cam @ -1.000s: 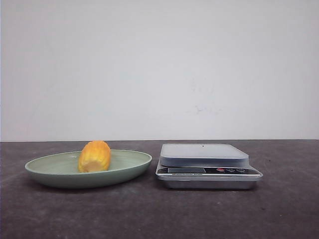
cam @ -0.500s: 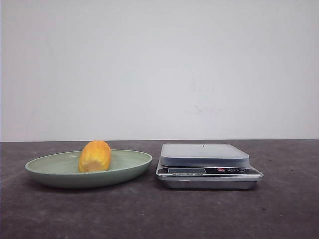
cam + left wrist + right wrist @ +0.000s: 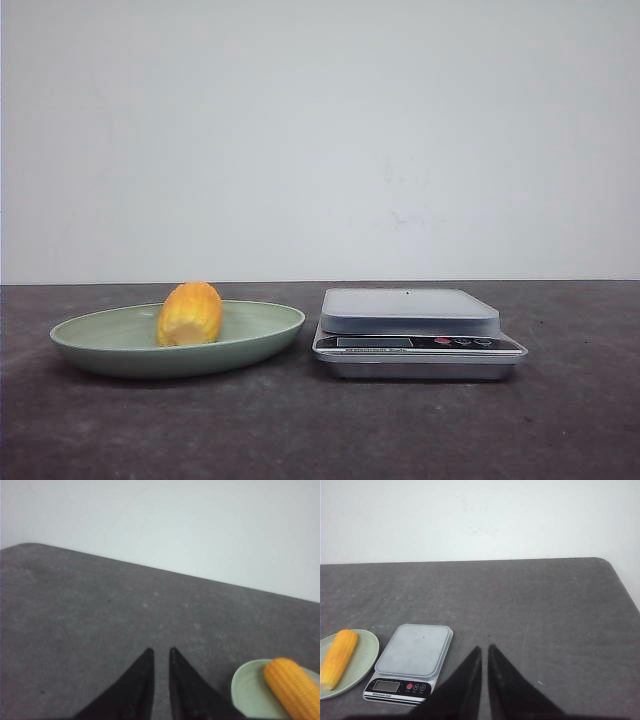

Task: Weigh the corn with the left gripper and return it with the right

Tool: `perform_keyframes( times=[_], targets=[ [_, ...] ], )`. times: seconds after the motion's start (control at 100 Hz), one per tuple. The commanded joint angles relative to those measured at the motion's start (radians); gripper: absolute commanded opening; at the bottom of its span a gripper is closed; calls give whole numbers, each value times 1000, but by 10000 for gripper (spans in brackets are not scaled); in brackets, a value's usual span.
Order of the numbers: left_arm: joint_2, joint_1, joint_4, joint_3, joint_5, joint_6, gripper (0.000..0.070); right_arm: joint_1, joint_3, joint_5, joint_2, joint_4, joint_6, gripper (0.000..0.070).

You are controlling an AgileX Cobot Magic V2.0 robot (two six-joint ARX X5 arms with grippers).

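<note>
The corn is sitting on the plate, nothing weighed yet. Both grippers, left and right, are nearly closed and holding nothing. The left needs to be opening over the corn next.

The tabletop is dark grey and matt, with a faintly speckled, slightly rough look, and the wall behind it is a flat, matt white. The pale green plate looks smooth with a soft satin sheen, like glazed ceramic or plastic, while the corn on it has a ribbed, bumpy yellow-orange surface. The kitchen scale has a smooth brushed-metal platform and silvery body with a glossy dark display strip, and both tools' fingers are plain matt black.
</note>
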State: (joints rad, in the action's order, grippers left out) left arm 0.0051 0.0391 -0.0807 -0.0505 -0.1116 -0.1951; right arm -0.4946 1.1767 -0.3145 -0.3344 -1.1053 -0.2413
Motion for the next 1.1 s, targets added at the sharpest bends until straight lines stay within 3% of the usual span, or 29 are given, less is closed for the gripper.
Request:
perform_keyframes(
  times=[0.0, 0.26, 0.39, 1.09],
  targets=[
    [-2, -4, 15, 16, 4, 23, 11, -5, 13, 0, -3, 13, -13, 16],
    [-2, -14, -21, 37, 4, 59, 11, -5, 13, 0, -3, 13, -13, 16],
    [-2, -14, -106, 37, 5, 77, 11, -5, 13, 0, -3, 13, -13, 16],
    [-2, -15, -103, 37, 6, 94, 11, -5, 13, 0, -3, 13, -13, 16]
  ],
)
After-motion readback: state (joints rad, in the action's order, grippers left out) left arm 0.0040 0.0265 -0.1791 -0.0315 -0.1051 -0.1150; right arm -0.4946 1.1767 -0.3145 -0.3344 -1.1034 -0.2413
